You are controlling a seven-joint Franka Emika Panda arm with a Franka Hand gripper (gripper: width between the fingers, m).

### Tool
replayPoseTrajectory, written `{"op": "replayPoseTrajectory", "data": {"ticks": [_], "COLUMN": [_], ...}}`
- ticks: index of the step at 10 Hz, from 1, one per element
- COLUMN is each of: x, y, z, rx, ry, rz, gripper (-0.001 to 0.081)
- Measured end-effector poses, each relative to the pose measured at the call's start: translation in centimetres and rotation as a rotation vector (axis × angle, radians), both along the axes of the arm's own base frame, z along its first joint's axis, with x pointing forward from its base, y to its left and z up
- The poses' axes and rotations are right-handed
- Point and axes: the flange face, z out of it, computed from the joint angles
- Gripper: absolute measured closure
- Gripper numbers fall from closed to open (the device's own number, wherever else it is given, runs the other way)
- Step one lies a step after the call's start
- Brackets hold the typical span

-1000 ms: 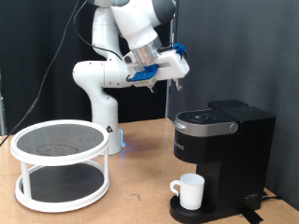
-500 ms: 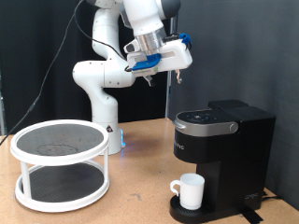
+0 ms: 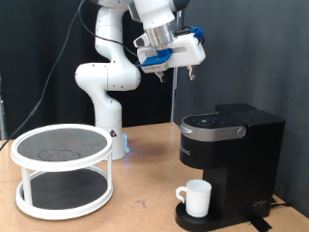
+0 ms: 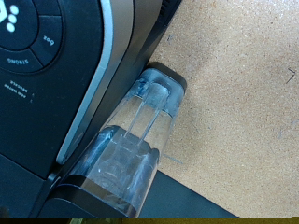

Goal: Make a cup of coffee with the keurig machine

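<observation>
The black keurig machine (image 3: 230, 145) stands on the wooden table at the exterior view's right, its lid down. The cup (image 3: 197, 197), a small white mug, sits on the round drip tray under the spout, handle towards the exterior view's left. My gripper (image 3: 185, 74) hangs high in the air above the machine's top, well clear of it, fingers pointing down, apart, and empty. The wrist view looks down on the keurig machine (image 4: 56, 84), its button panel and its clear water tank (image 4: 131, 149); no fingers show there.
A white two-tier round rack (image 3: 63, 169) with dark mesh shelves stands at the exterior view's left. The arm's white base (image 3: 108, 121) is behind it. A black curtain forms the backdrop. Bare wooden table (image 4: 243, 103) lies beside the machine.
The gripper has risen a little, staying over roughly the same spot. The mug and machine have not moved.
</observation>
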Motion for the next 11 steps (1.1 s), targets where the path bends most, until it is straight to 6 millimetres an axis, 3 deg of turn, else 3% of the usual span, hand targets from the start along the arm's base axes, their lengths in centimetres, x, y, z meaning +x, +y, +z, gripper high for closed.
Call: {"op": "replayPoseTrajectory", "data": {"ticks": [3, 6, 9, 11], "x": [-0.9, -1.9, -2.4, -2.5], "y": [-0.1, -0.6, -0.7, -0.6], "z": [-0.7, -2.8, -4.9, -5.0], "rx": [0.147, 0.303, 0.303, 0.294], "ry": [0.082, 0.142, 0.159, 0.152], "rz": [-0.007, -0.054, -0.083, -0.084], "gripper": [0.0071, 0.0071, 0.0071, 0.0071]}}
